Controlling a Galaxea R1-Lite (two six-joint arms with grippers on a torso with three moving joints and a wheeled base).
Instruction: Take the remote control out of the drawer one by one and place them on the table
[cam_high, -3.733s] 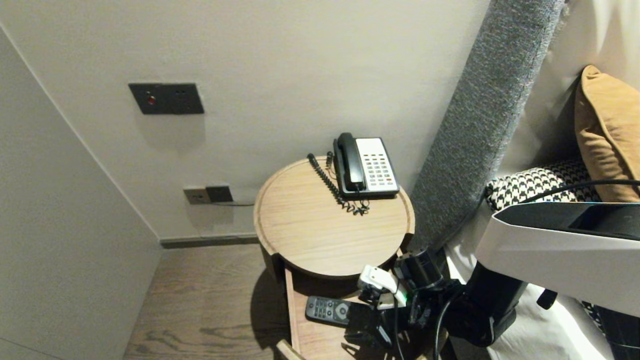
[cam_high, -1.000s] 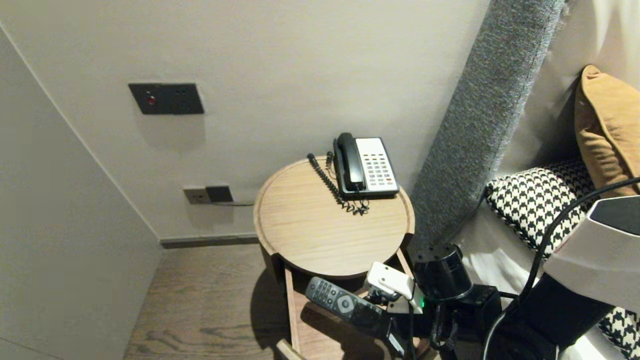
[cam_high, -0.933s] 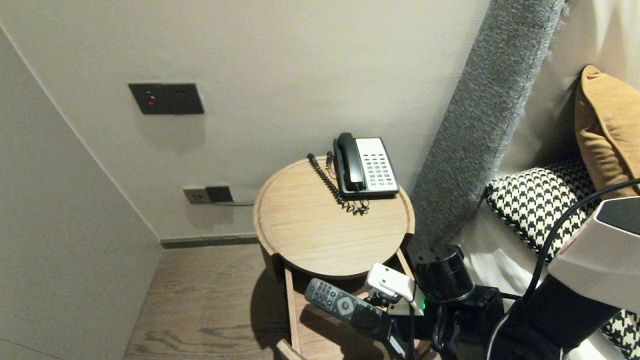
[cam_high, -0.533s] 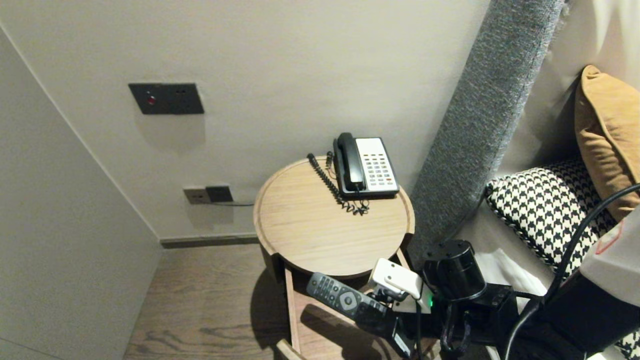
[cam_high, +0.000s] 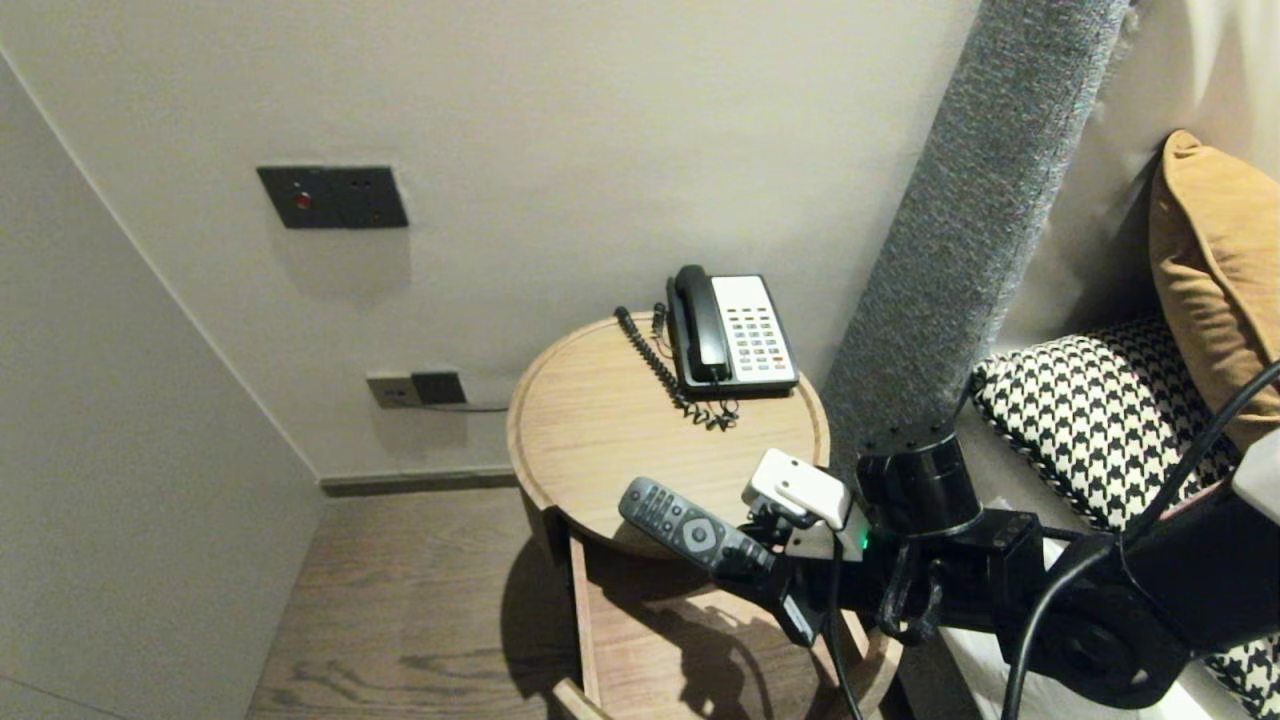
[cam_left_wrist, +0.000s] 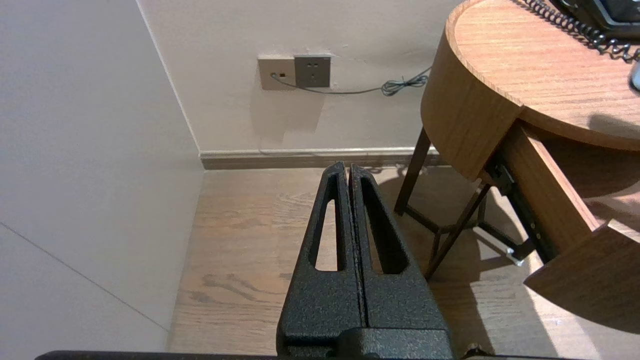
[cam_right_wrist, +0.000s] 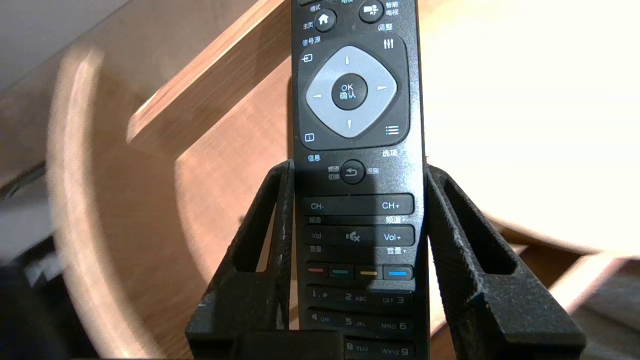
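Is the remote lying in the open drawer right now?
No, the right tool clamps the remote by its sides and holds it in the air above the drawer.

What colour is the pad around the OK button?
Light grey pad on the remote control; clearest in right wrist view.

Grips a black remote (cam_high: 683, 524) by its near end in the right gripper (cam_high: 748, 566), over the front rim of the round desk (cam_high: 600, 440). Beyond the gripper, a telephone (cam_high: 735, 335); below the gripper, an open drawer (cam_high: 650, 650).
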